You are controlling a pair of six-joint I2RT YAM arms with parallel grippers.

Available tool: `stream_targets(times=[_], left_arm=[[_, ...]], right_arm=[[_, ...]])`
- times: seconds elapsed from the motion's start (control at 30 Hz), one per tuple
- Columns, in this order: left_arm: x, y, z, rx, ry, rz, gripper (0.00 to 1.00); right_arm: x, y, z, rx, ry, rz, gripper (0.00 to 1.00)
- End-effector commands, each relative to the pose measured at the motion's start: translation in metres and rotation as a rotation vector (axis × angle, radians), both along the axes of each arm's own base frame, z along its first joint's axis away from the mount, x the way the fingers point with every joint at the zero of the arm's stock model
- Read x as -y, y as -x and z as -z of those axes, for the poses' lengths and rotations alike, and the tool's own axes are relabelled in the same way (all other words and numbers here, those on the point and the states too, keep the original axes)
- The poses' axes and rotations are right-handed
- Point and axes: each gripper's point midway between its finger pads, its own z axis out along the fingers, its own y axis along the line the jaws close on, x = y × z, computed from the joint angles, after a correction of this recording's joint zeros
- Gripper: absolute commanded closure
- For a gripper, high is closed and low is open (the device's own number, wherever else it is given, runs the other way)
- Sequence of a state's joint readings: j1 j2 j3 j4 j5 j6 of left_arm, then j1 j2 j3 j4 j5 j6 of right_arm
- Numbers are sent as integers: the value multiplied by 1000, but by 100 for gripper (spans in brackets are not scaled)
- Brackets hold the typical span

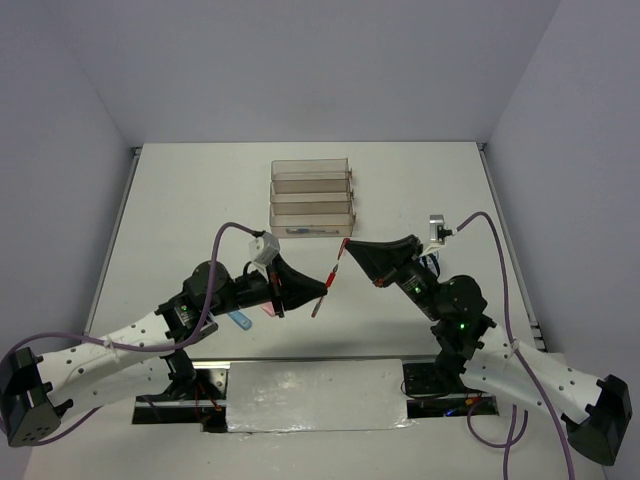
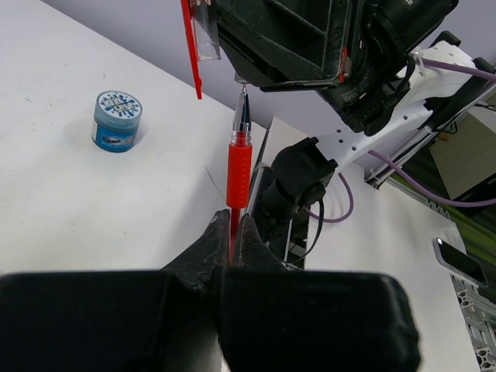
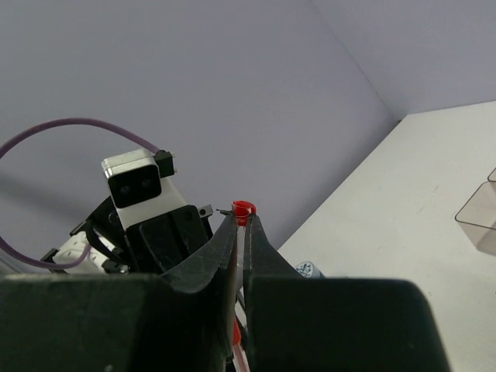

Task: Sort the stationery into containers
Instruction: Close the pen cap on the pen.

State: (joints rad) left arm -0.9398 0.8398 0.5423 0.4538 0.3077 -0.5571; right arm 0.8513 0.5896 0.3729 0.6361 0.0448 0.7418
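Left jaws clamped on red pen [image 2: 239, 167], tip aimed at cap [image 2: 204, 39] pinched in right jaws; raised off surface [image 2: 62, 194], likely for capping.

Pen [image 2: 239, 174]: red, silver tip.
Cap [image 3: 243, 209]: red.
Roll [image 2: 117, 121]: blue, white-patterned lid.
Capsule [image 1: 240, 321]: blue.
Trays [image 1: 312, 195]: smoky clear.
Cable [image 3: 70, 122]: purple.
Table [image 1: 200, 200]: white.

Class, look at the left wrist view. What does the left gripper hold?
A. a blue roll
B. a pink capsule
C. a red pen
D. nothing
C: the left gripper is shut on the red pen; the blue roll stands apart on the table.
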Motion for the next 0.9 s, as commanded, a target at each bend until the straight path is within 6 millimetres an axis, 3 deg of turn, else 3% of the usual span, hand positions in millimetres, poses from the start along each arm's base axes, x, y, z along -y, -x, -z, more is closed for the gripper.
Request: stream_targets(times=[0.0, 0.2, 0.87], left_arm=[[-2, 1, -33, 65, 93, -9, 100], [0, -3, -29, 55, 86, -20, 100], [-2, -12, -33, 57, 88, -50, 100]], right_arm=[[7, 11, -30, 87, -73, -9, 100], [4, 15, -36, 115, -75, -34, 100], [-8, 21, -27, 127, -54, -84, 100]])
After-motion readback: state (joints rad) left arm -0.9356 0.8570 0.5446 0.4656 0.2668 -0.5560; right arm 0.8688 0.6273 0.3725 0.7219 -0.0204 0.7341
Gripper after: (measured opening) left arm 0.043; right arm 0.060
